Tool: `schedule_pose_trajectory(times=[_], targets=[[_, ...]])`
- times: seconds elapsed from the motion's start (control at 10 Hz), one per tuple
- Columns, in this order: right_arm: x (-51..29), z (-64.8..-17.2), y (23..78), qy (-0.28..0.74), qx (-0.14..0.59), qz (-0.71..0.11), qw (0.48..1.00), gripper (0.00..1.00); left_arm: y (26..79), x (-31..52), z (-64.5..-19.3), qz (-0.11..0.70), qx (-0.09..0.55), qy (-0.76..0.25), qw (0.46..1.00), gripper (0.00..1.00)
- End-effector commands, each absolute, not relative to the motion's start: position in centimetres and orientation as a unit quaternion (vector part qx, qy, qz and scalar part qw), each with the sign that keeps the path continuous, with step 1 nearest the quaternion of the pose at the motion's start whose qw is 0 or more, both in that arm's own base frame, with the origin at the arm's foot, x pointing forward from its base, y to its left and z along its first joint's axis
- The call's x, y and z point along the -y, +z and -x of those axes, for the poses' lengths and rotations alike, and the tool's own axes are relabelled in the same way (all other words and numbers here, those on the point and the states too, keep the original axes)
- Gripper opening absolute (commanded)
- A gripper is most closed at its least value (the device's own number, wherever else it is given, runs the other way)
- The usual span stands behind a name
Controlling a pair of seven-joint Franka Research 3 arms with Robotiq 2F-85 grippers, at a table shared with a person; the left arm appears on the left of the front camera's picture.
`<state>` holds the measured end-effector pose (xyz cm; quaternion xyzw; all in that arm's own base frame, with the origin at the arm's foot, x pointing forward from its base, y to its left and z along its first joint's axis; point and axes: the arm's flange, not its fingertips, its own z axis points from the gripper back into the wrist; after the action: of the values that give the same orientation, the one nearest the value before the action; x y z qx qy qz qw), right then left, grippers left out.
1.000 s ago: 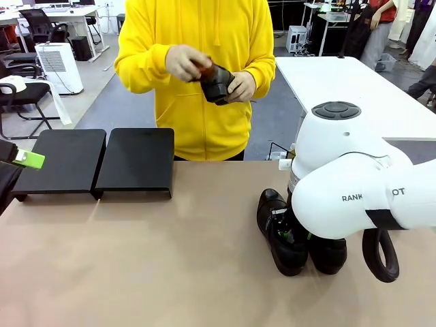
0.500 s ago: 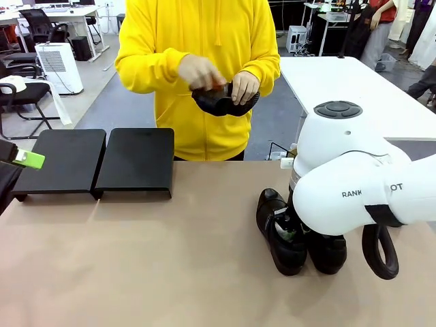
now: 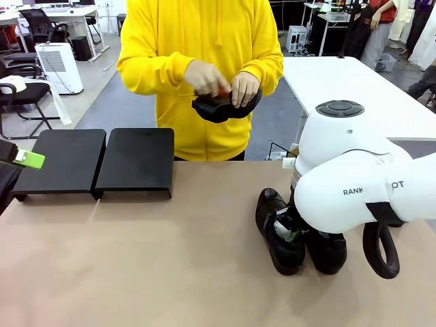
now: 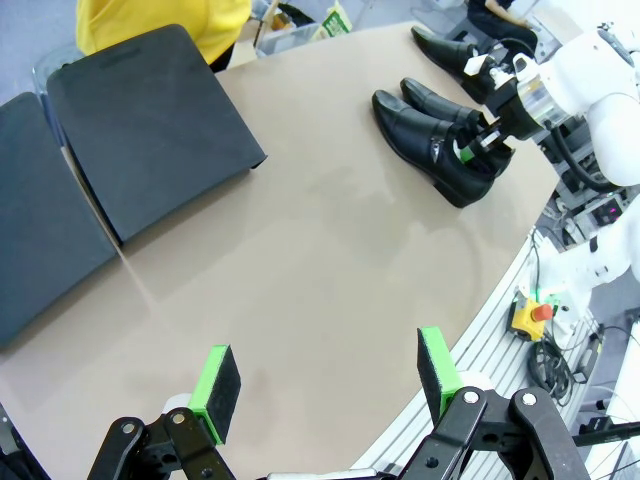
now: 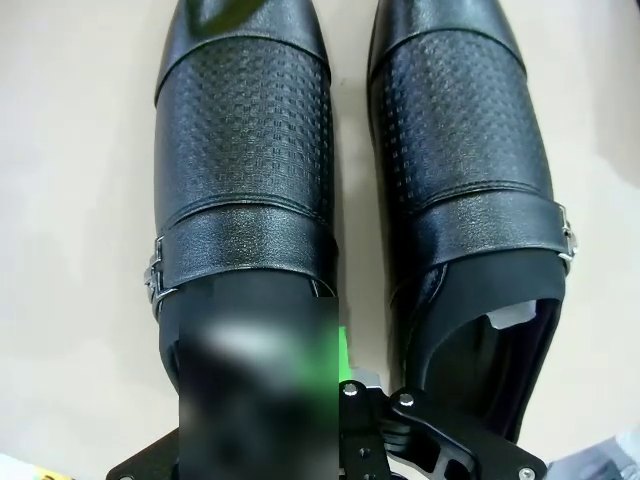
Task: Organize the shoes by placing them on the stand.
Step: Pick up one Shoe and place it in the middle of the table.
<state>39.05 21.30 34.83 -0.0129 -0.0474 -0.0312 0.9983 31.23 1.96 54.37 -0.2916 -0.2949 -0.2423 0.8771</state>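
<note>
Black shoe pair sits on table, well apart from stand. Right wrist view: right gripper clamped on collar of one shoe. Left wrist view: left gripper wide open above table, third shoe beyond pair. Front: person's hands hold fourth shoe.

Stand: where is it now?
Front view: the stand sits at the table's far left, by the person's edge, apart from the shoes on the right.

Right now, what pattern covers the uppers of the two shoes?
A fine embossed grid on the black shoes, clearest in the right wrist view.
</note>
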Motion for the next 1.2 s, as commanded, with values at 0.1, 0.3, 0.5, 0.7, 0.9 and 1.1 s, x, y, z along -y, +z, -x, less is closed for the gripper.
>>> schedule_pose_trajectory(times=[0.1, 0.3, 0.5, 0.7, 0.9, 1.1], targets=[[-22.8, -37.0, 39.8, -0.051, 0.079, -0.008, 0.996, 0.00, 54.2, -2.0, -31.2, 0.300, 0.300, -0.249, 0.871, 0.92], [-24.8, -34.1, 44.5, -0.045, 0.124, -0.029, 0.991, 0.00, 54.2, -2.0, -31.2, 0.300, 0.300, -0.249, 0.871, 0.92], [-27.5, -31.7, 46.3, -0.025, 0.118, -0.063, 0.991, 0.00, 54.2, -2.0, -31.2, 0.300, 0.300, -0.249, 0.871, 0.92], [-26.5, -32.3, 46.2, -0.019, 0.128, -0.046, 0.990, 0.00, 54.2, -2.0, -31.2, 0.300, 0.300, -0.249, 0.871, 0.92], [-26.5, -32.3, 46.2, -0.019, 0.128, -0.046, 0.990, 0.00, 54.2, -2.0, -31.2, 0.300, 0.300, -0.249, 0.871, 0.92], [-29.0, -30.8, 45.8, -0.029, 0.109, -0.053, 0.992, 0.00, 54.2, -2.0, -31.2, 0.300, 0.300, -0.249, 0.871, 0.92]])
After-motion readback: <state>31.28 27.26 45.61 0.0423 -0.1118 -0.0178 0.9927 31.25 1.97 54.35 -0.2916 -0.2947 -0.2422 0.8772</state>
